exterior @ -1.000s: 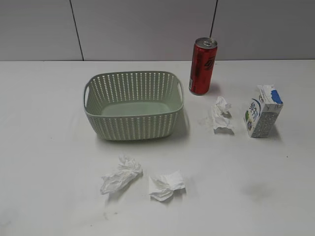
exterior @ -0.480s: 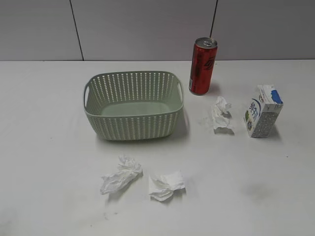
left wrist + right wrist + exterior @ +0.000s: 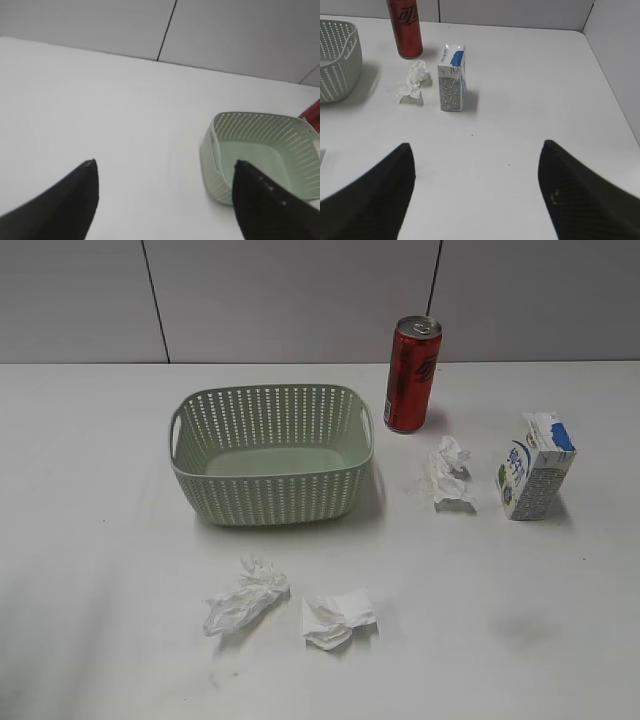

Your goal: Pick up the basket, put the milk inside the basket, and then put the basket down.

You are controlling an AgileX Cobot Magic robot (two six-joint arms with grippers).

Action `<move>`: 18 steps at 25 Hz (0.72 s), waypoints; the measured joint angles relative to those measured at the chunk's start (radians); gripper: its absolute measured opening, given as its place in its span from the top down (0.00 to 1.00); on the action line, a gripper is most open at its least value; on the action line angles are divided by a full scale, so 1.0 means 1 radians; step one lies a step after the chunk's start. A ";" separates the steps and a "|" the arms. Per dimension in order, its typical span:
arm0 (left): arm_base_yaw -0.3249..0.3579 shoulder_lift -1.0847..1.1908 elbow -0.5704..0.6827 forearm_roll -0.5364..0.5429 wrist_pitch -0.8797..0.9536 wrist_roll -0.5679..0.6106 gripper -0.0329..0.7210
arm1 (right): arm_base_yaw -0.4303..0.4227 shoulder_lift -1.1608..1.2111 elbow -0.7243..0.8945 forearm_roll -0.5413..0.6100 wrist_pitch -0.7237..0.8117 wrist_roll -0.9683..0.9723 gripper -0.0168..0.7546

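Nothing has been picked up yet, and neither arm shows in the exterior view. The basket (image 3: 272, 453) sits empty on the white table (image 3: 100, 540), left of centre in that view, its long axis running left to right with a cut-out handle at each short end. The milk (image 3: 534, 478) stands upright at the right of the frame, well apart from the basket, with a crumpled tissue (image 3: 447, 472) and the red can (image 3: 412, 374) lying between them. In the left wrist view the left gripper (image 3: 165, 172) is spread wide and holds nothing; the basket lies at the lower right of that frame, beside the right-hand finger, its near short end and handle turned toward the camera. This arm looks the nearer one for the lift, and it would have to swing toward the right of its frame to reach that end. The right gripper (image 3: 477, 155) is likewise open and empty, and the milk stands ahead of it in the upper middle of the right wrist view, slightly left of the gap between the fingers.
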 joint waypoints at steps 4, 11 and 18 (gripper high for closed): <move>-0.001 0.231 -0.151 -0.097 0.087 0.012 0.12 | 0.000 0.000 0.000 0.000 0.000 0.000 0.22; -0.106 0.577 -0.414 -0.169 0.208 0.068 0.13 | 0.000 0.000 0.000 0.000 0.000 0.000 0.22; -0.227 0.877 -0.564 -0.169 0.260 0.063 0.14 | 0.000 0.000 0.000 0.000 0.000 0.000 0.22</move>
